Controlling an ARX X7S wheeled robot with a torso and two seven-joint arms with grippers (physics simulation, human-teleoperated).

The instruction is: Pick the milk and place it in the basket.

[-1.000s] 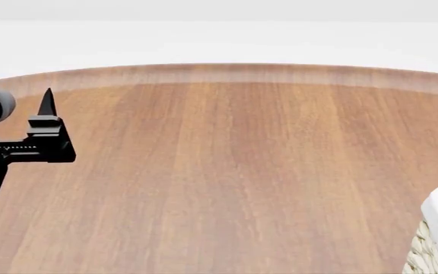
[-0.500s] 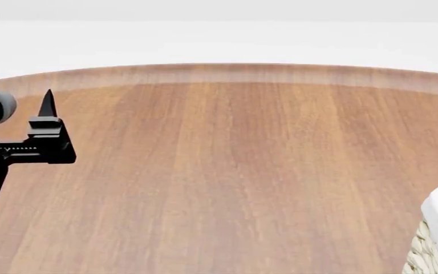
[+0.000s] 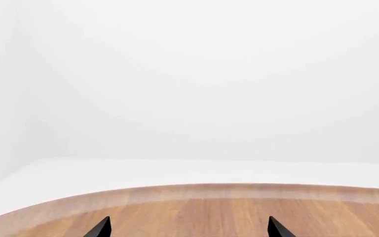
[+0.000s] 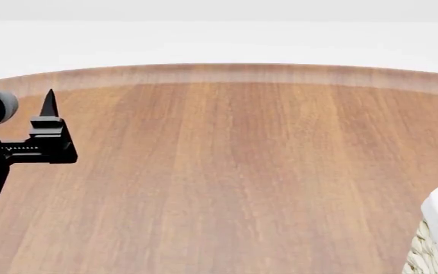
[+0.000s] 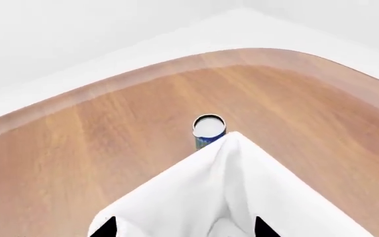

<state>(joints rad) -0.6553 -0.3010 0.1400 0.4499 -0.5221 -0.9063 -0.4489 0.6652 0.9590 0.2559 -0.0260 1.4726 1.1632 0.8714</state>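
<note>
1. Overhead, the left claw [image 4: 49,108] hangs above the desk [image 4: 227,171] at its left side; its wrist view shows two tips [image 3: 100,228] spread wide with nothing between them.
2. Right claw [image 5: 179,228]: only two dark tips show, set well apart, directly over the basket [image 5: 229,187] and its white cloth corner.
3. Basket: at the desk's right near edge in the head view.
4. Can [image 5: 208,129]: a small blue can, apparently, standing just beyond the basket's corner.
5. Milk: not visible in any view.

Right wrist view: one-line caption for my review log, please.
Open right gripper above the cloth-lined basket corner, a blue can standing just beyond on the wooden table.
</note>
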